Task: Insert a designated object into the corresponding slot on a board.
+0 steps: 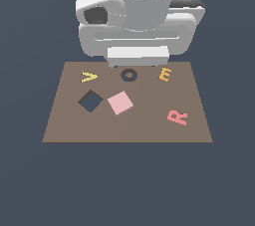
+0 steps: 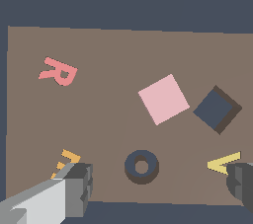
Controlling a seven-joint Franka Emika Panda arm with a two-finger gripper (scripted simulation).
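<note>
pink tile (image 1: 120, 102) lies untouched beside the navy slot (image 1: 90, 100); the gripper (image 2: 158, 183) hovers spread and empty, so reaching and grasping come next.

The pink tile (image 1: 120, 102) lies flat with bare board (image 1: 124, 128) all around it (the dark slot (image 1: 90, 101) sits just beside), nothing standing above.

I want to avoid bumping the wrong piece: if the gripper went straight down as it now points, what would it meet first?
Probably the dark ring, centred between the open jaws of the gripper; depth is unclear.
</note>
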